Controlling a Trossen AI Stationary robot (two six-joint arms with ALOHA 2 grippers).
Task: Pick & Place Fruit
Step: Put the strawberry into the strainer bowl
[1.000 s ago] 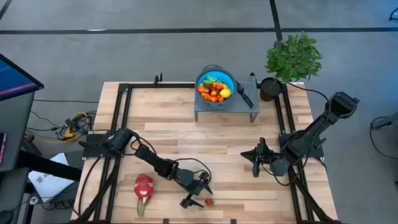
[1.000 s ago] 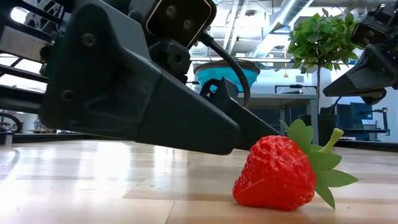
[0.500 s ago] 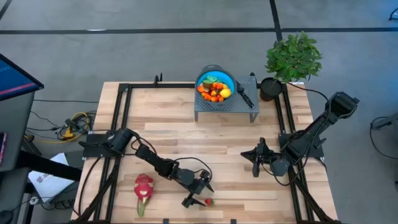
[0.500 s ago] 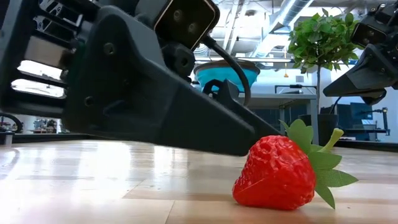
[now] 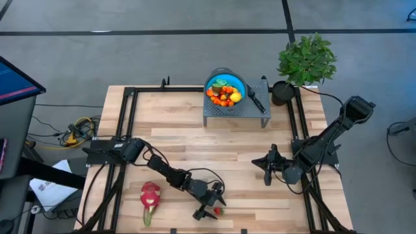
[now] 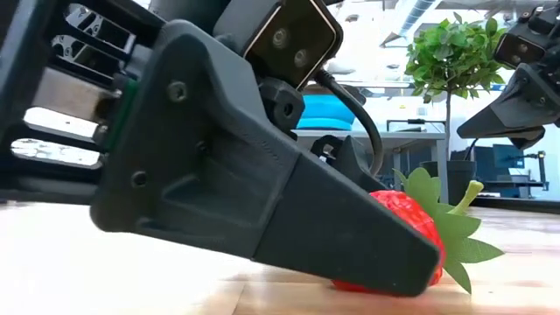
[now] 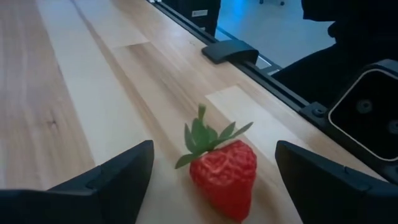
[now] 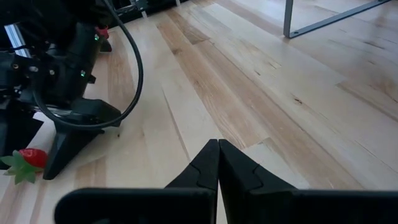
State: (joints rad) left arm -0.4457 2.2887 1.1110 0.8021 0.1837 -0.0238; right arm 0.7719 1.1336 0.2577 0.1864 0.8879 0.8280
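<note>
Lying between the left end effector's spread fingers (untouched) — strawberry.

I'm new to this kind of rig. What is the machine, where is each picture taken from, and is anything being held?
Two dark robot arms work at a wooden table. One picture looks straight down, one sits at table height, and one rides on each wrist. The left tool is low at the near edge, its fingers open on either side of a strawberry but not gripping it. The right tool waits shut at the right side, holding nothing. A dragon fruit lies near the left arm. At the far edge a blue bowl of small fruit sits on a grey stand, beside a knife and a potted plant.
</note>
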